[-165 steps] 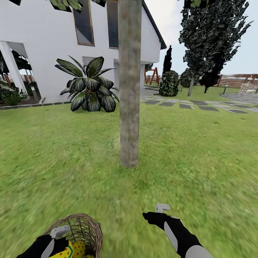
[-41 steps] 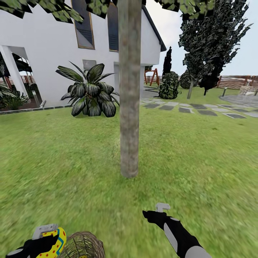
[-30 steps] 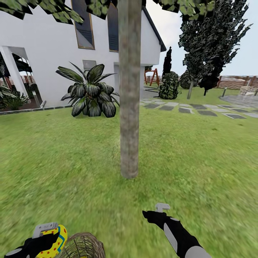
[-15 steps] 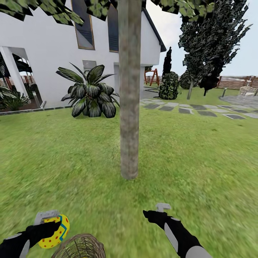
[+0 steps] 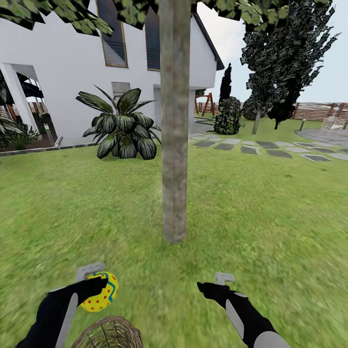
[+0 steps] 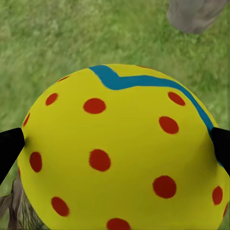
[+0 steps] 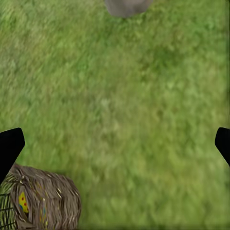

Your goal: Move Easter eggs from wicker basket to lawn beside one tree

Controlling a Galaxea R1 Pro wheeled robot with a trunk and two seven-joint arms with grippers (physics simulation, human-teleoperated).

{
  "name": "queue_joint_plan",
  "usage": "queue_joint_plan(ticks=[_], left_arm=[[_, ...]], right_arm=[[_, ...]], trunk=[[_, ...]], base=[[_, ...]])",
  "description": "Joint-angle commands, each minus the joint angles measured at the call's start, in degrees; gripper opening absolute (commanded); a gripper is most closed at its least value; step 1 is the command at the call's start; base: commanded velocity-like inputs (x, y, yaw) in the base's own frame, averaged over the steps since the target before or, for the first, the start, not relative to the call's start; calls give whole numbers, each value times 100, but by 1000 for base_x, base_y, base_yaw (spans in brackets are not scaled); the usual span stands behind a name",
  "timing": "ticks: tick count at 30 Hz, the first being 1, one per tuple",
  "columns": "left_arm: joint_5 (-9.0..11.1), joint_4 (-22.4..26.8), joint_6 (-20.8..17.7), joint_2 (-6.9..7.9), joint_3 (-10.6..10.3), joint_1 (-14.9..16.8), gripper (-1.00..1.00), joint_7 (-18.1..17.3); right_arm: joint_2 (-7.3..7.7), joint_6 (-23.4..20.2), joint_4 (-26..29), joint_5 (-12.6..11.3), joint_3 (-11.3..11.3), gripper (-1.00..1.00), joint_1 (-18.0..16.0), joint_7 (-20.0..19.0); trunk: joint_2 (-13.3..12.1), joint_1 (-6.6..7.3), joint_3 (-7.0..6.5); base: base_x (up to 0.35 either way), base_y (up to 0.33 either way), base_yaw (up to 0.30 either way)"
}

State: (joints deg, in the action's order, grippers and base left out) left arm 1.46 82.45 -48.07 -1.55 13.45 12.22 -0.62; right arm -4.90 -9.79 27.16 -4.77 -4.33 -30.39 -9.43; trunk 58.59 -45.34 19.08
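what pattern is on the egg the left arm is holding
Yellow with red dots and a blue zigzag band; the egg shows best in the left wrist view.

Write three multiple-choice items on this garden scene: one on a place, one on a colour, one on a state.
1. Where is the wicker basket?
A. On the lawn near the robot
B. On the stone path
C. Against the house

2. What colour are the dots on the held Easter egg?
A. Green
B. Red
C. White

3. What is the right gripper doing?
A. Holding an egg
B. Gripping the basket
C. Open, holding nothing

Answers: 1 A, the basket stands on grass before the tree. 2 B, the left wrist view shows red dots. 3 C, its fingers are apart over bare grass; the left gripper has the egg.
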Motion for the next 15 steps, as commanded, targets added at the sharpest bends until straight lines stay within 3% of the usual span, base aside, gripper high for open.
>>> queue_joint_plan(ticks=[1,6,8,10,15], left_arm=[[24,-122,84,-24,11,10,-100,30],[33,-1136,1327,-73,-3,12,-100,277],[36,-1252,1504,-77,-219,2,-100,340],[32,-1285,1598,-74,-620,-17,-100,431],[45,-1313,1727,-80,-848,-24,-100,867]], right_arm=[[-5,-41,13,-42,-48,100,-2,-36],[-4,-40,7,-45,-57,100,-2,-36],[-8,-38,-2,-46,-58,100,-2,-39],[-10,-34,-7,-48,-58,100,-2,-39],[-9,-32,-5,-47,-53,100,-2,-41]], trunk=[[-37,22,-11],[-197,110,-91],[-197,110,-101],[-197,110,-112],[-197,110,-128]], base=[[0,0,0],[0,0,-60],[0,0,-206],[0,-28,-232],[0,-208,-160]])
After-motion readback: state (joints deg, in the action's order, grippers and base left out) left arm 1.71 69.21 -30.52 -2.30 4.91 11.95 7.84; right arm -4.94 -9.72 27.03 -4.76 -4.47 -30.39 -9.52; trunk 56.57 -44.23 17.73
